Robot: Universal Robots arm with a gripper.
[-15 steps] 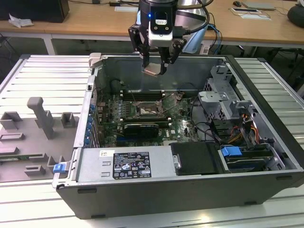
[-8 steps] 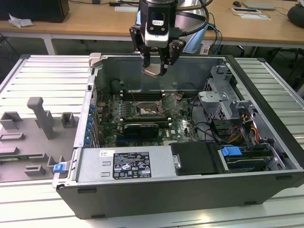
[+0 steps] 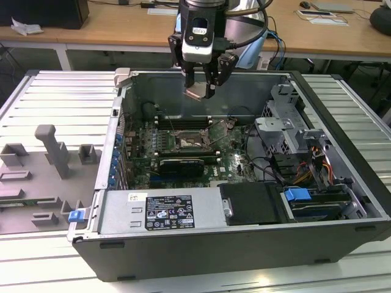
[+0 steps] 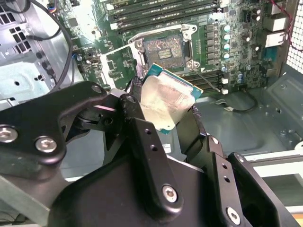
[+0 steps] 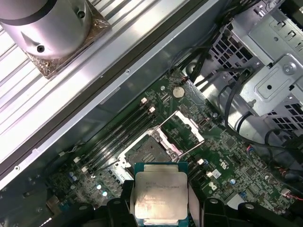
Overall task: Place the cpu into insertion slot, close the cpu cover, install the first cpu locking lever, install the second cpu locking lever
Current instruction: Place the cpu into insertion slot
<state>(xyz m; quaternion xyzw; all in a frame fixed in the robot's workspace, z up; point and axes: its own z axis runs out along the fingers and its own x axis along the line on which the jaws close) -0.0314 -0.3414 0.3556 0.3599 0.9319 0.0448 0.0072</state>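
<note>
My gripper hangs above the open computer case, shut on the cpu, a flat silver-tan square chip held by its edges. Both wrist views show the cpu between the black fingers. The insertion slot lies bare on the green motherboard, below the chip and apart from it. The cpu cover stands swung open beside the slot.
A long black card sits in front of the slot, and memory slots run behind it. A metal drive cage with cables fills the case at the exterior view's right. A grey fixture lies outside the case on the slatted table.
</note>
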